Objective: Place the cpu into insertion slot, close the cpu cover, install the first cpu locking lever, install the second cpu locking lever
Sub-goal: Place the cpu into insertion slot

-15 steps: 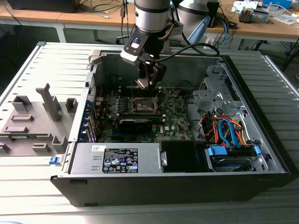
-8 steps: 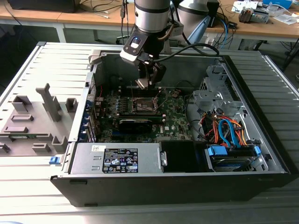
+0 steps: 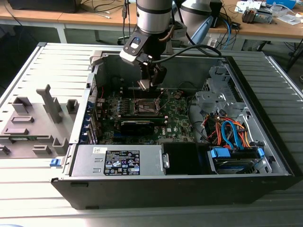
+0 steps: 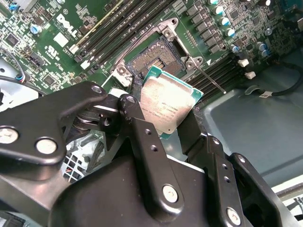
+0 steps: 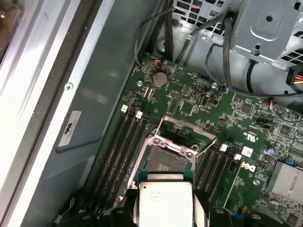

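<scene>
My gripper (image 3: 146, 84) hangs inside the open computer case, shut on the cpu (image 4: 166, 104), a flat square chip with a silvery face and green edge. Both wrist views show the cpu (image 5: 164, 201) clamped by its edges between black fingers (image 4: 137, 127). It hovers tilted just above and beside the insertion slot (image 5: 166, 161), whose dark centre lies bare on the green motherboard. In the exterior view the insertion slot (image 3: 146, 107) sits right below the gripper. The cpu cover (image 5: 176, 145) stands swung up at the slot's right edge. A thin locking lever (image 5: 204, 147) sticks out beside it.
A long black card (image 3: 137, 125) lies in front of the slot, and memory slots (image 5: 124, 151) flank it. The power supply (image 3: 118, 161) fills the case's front. A drive cage with orange and blue cables (image 3: 232, 135) stands at the exterior view's right. Grey fixtures (image 3: 33, 123) sit outside.
</scene>
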Controlling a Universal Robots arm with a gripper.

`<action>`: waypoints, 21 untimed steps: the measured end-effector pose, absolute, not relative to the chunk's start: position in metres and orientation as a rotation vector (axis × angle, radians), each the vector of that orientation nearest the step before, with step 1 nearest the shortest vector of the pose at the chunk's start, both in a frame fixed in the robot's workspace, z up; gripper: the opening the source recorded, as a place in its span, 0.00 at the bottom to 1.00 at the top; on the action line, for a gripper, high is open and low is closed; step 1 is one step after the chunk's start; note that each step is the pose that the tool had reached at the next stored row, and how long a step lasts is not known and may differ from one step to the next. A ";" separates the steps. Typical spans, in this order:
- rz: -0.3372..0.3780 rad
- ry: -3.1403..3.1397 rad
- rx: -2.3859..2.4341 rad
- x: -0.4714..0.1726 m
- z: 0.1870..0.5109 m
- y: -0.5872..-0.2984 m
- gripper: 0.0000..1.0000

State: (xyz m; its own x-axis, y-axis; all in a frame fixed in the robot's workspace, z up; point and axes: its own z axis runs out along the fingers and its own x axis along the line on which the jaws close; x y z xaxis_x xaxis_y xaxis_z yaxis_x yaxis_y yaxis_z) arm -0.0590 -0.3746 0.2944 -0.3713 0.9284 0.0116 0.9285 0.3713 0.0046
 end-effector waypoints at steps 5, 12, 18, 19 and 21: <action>-0.016 -2.566 -1.801 -0.059 0.294 -0.375 0.55; -0.017 -2.514 -1.873 -0.059 0.293 -0.375 0.55; -0.017 -2.479 -1.919 -0.059 0.292 -0.375 0.55; -0.017 -2.469 -1.933 -0.059 0.291 -0.375 0.55; -0.017 -2.445 -1.963 -0.059 0.291 -0.375 0.55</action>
